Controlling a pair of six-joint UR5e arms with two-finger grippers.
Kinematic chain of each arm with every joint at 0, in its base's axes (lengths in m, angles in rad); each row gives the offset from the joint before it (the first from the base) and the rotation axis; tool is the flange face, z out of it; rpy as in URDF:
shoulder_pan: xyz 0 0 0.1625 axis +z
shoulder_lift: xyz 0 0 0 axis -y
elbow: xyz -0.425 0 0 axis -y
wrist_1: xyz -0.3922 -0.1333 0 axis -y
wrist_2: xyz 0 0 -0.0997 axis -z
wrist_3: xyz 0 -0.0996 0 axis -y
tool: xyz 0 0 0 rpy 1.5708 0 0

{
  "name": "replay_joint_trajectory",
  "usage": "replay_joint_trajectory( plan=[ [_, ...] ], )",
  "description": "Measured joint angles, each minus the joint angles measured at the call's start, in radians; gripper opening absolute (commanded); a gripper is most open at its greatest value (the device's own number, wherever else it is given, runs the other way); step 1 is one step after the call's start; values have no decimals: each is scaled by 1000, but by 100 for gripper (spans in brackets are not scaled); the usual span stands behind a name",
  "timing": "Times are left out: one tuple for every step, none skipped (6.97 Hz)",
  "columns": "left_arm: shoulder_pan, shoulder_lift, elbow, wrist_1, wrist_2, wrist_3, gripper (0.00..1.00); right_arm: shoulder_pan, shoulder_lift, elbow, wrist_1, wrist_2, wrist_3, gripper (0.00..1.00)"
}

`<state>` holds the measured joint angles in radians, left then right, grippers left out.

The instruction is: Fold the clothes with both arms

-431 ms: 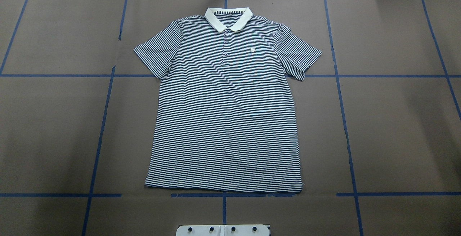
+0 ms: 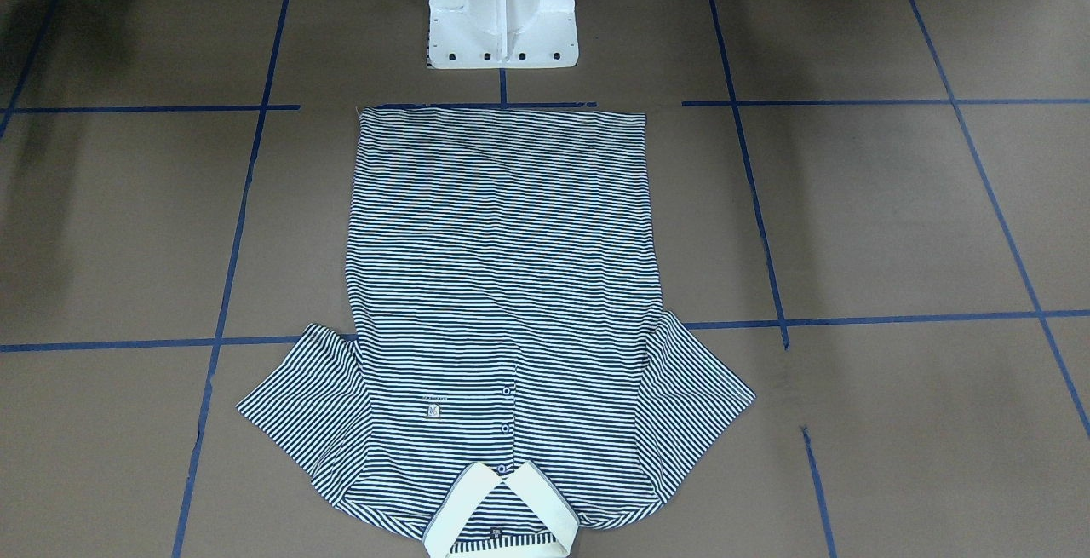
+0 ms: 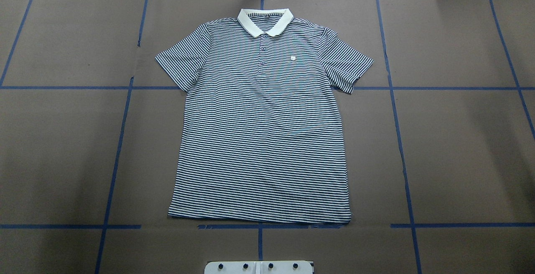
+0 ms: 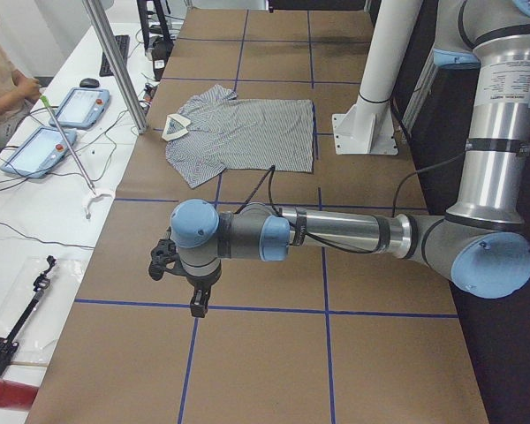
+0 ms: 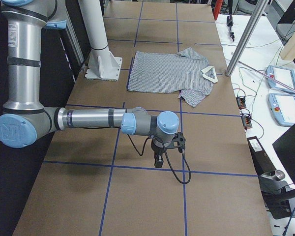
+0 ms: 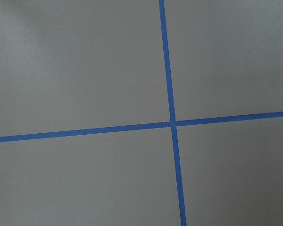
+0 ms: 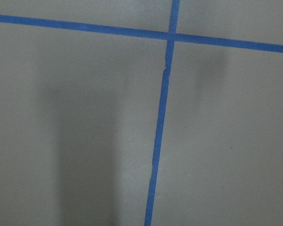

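**Entry: striped polo shirt, spread flat and unfolded, with both arms held wide of it**

- **Polo shirt** [image 3: 261, 127]: Laid front-up on the counter [image 3: 459, 148], directly in front of the pedestal base [image 2: 502, 13] and centred on it. The hem [image 3: 259, 219] is set nearest the base and the cream collar [image 3: 265, 21] farthest from it. Both sleeves [image 3: 179, 62] are spread outward. No fold is seen, so the task is judged not yet begun. The centring is judged to be deliberate, so that each sleeve and side seam can be reached equally by one arm.

- **Left arm** [image 4: 336, 231]: Stretched low over the counter, well out to the base's left side and well apart from the shirt. The left gripper [image 4: 197, 305] is pointed down over a crossing of blue tape lines [image 6: 172, 123], and nothing is seen in it. How far its jaws are parted cannot be told, as it is shown only in a side view.

- **Right arm** [image 5: 88, 119]: Mirrored on the base's right side. The right gripper [image 5: 158, 161] is likewise hung above bare counter with nothing seen in it. The opening of its jaws cannot be told.

- **Note:** The wide, matched poses are judged to be a waiting stance in which the garment is left unobstructed to the fixed cameras.
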<state>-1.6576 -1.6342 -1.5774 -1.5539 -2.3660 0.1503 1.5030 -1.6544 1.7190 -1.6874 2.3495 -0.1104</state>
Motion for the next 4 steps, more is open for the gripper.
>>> replay_joint_trajectory(
  plan=[
    [0,1,-11,-1,1,6,100,0,17,-1,7,-2,2,100],
    [1,4,-20,-5,-1,11,100,-1,33,3,15,-1,6,100],
    [1,14,-32,-21,-2,17,100,-2,41,7,28,4,6,100],
    [3,23,-48,-43,-2,18,100,-4,45,12,37,13,3,100]
  ],
)
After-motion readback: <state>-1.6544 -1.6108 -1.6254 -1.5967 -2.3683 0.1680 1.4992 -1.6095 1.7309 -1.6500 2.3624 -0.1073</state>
